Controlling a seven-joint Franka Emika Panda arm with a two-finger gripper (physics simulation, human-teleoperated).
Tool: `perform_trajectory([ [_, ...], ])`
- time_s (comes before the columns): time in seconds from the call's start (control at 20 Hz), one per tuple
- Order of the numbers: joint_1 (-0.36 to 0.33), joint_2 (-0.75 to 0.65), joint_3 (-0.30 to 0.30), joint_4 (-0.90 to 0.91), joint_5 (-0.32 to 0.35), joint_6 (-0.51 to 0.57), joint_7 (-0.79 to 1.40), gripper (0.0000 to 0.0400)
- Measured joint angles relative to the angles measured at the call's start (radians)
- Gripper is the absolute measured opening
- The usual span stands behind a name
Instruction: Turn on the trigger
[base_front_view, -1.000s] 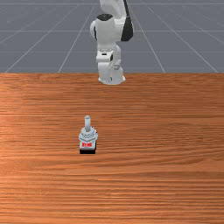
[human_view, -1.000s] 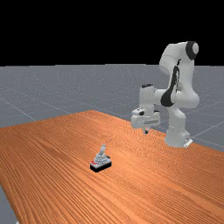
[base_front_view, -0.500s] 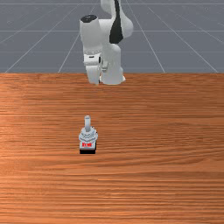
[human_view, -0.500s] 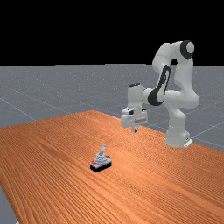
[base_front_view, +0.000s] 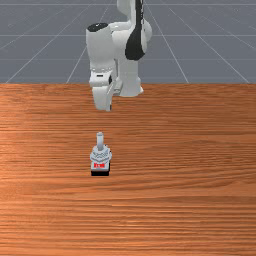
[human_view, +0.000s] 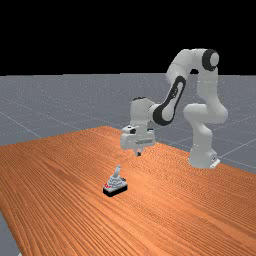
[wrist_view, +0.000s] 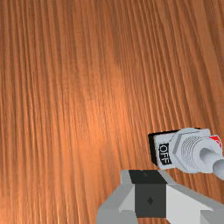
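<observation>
My gripper (base_front_view: 104, 108) hangs above the table behind the switch in the front view. In the far view, the gripper (human_view: 138, 154) is up and to the right of the switch, its fingertips together as one tip. The wrist view has the shut gripper (wrist_view: 150, 194) beside the switch. The grey toggle switch (base_front_view: 100, 156) has a black base and a red label facing the front camera. Its lever (human_view: 118, 171) stands up and leans slightly to the far view's right. An OFF label (wrist_view: 164, 153) marks one side of the switch (wrist_view: 186, 151); nothing touches the lever.
Bare wooden tabletop (base_front_view: 185, 165) surrounds the switch. The arm's base (human_view: 202, 159) stands at the table's edge on the far view's right.
My hand has come away from the arm's base toward the switch, leftward in the far view. In the front view it has moved left and nearer the camera. The switch has stayed put.
</observation>
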Motion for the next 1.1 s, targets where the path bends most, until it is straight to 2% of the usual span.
perform_trajectory([
  [0.05,0.008,0.018,-0.009,0.032,-0.080,-0.045,0.076,0.0000],
  [0.15,0.010,0.037,-0.007,0.031,-0.063,-0.024,0.064,0.0000],
  [0.2,-0.001,0.062,0.003,0.058,-0.010,-0.071,0.020,0.0000],
  [0.25,-0.002,0.075,0.005,0.062,-0.002,-0.072,0.014,0.0000],
  [0.3,-0.003,0.079,0.008,0.054,0.010,-0.051,0.004,0.0000],
  [0.35,0.004,0.078,0.005,0.035,-0.006,-0.004,0.020,0.0000],
  [0.4,-0.005,0.076,0.017,0.026,0.040,0.013,-0.023,0.0000],
  [0.45,0.006,0.077,0.004,0.032,-0.013,-0.004,0.025,0.0000],
  [0.5,-0.006,0.080,0.019,0.033,0.045,0.016,-0.026,0.0000],
  [0.65,-0.010,0.131,0.020,0.114,0.037,-0.066,-0.008,0.0000],
  [0.85,-0.028,0.196,0.042,0.203,0.076,-0.079,-0.050,0.0000],
  [0.9,-0.033,0.201,0.053,0.198,0.111,-0.028,-0.057,0.0000],
  [1.1,-0.048,0.258,0.070,0.279,0.138,-0.044,-0.067,0.0000],
])
